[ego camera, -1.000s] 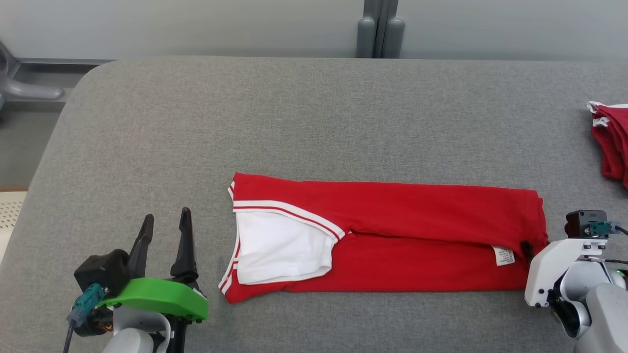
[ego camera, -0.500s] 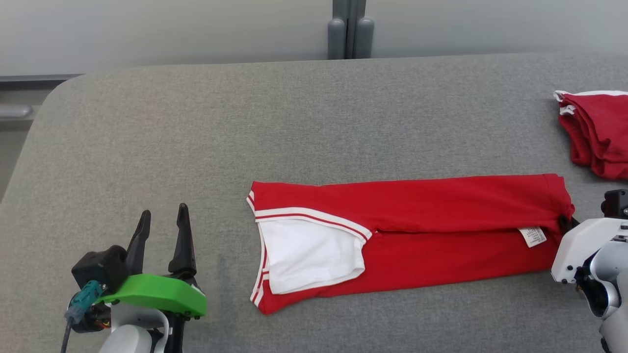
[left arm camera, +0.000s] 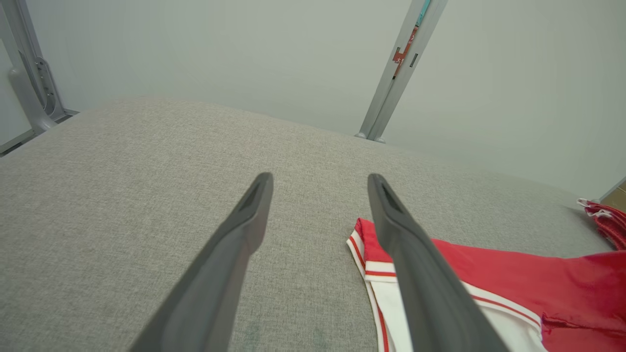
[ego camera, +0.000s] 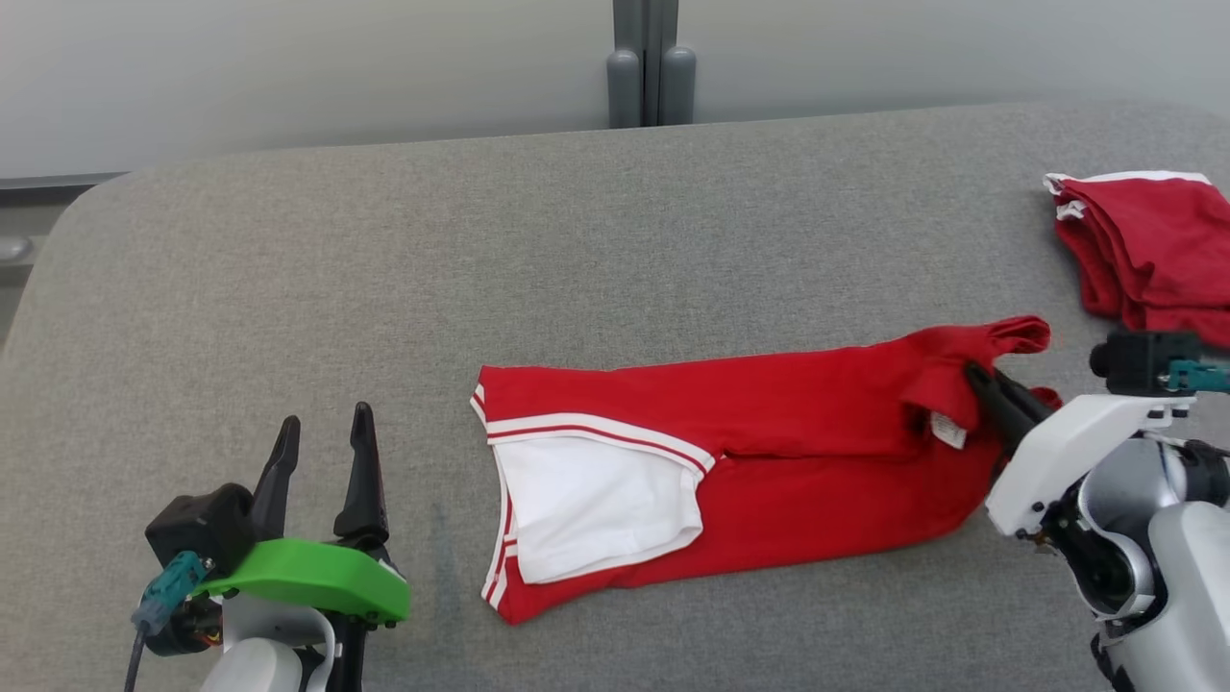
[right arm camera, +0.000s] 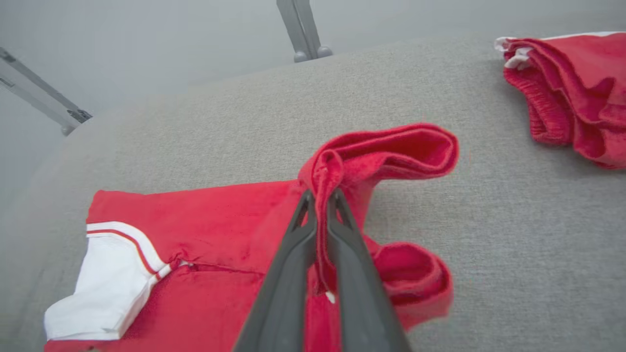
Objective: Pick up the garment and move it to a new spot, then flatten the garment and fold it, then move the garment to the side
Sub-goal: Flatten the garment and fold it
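The red garment (ego camera: 817, 423) lies lengthwise across the near middle of the grey table (ego camera: 384, 269). The right gripper (ego camera: 972, 370) pinches its bunched, raised right end. The left gripper (ego camera: 322, 423) gapes empty at near left. A red pile (ego camera: 1143, 240), perhaps clothing, sits far right.

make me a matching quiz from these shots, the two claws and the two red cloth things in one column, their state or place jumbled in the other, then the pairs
Things
1. left claw
2. right claw
3. long red garment with white striped trim
4. bunched pile of red cloth

States or places
A. shut, pinching a fold of fabric
B. open, holding nothing
C. at the far right of the grey fabric tabletop, apart from both claws
D. spread across the middle, right end lifted

Pairs: 1-B, 2-A, 3-D, 4-C
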### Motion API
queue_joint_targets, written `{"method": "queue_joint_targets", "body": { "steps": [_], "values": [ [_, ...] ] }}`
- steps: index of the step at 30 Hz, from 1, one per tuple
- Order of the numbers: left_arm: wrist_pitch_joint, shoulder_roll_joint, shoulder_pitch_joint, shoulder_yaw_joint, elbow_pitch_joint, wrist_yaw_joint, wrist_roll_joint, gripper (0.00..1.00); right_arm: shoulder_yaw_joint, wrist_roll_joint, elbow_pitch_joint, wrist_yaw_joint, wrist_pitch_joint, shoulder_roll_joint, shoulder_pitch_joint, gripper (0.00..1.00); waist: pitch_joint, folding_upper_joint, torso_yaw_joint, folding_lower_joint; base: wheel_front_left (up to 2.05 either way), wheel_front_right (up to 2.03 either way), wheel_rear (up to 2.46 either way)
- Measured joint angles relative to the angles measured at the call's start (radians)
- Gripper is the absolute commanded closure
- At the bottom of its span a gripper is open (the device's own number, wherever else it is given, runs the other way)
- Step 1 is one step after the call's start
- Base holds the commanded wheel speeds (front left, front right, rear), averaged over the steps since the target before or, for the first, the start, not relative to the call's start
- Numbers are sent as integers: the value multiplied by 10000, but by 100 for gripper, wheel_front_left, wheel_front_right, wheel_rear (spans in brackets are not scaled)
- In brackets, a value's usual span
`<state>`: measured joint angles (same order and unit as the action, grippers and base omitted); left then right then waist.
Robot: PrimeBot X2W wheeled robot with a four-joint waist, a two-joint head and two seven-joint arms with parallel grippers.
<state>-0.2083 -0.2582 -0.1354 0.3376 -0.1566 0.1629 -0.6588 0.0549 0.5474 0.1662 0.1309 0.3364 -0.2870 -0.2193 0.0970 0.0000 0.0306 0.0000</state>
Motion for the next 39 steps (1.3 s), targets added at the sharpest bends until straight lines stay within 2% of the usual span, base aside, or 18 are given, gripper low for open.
{"method": "queue_joint_targets", "body": {
  "steps": [5,11,19,32,33,34,35,36,39],
  "values": [
    [-42,58,-58,38,-54,-17,-63,0,940,320,-1354,-2,376,316,87,100,1,0,235,0,0,0,0],
    [-88,192,-209,125,-117,-65,-88,0,2109,489,-1613,-2,495,903,-322,100,68,0,658,0,0,0,0],
    [-222,476,-427,255,-382,-238,-92,0,3561,621,-487,-2,353,1739,-1006,100,229,0,1371,0,0,0,0],
    [-368,750,-668,405,-807,-485,-88,0,4757,849,2391,-2,-514,2213,-2182,100,382,0,2353,0,0,0,0],
    [-389,765,-677,408,-830,-485,-88,0,4794,863,2569,-2,-596,2240,-2256,94,389,0,2378,0,0,0,0],
    [-391,775,-688,412,-857,-485,-88,0,4886,924,2784,-2,-665,2259,-2352,76,394,0,2400,0,0,0,0],
    [-393,779,-693,414,-882,-489,-86,0,4991,976,2938,-2,-763,2274,-2425,50,397,0,2405,0,0,0,0],
    [-393,784,-698,426,-911,-500,-86,0,5112,1049,3068,-2,-867,2295,-2486,0,395,0,2399,0,0,0,0],
    [-397,805,-701,481,-980,-537,-75,0,5421,1264,3250,-2,-1216,2339,-2655,0,374,0,2347,0,0,0,0]
  ]
}}
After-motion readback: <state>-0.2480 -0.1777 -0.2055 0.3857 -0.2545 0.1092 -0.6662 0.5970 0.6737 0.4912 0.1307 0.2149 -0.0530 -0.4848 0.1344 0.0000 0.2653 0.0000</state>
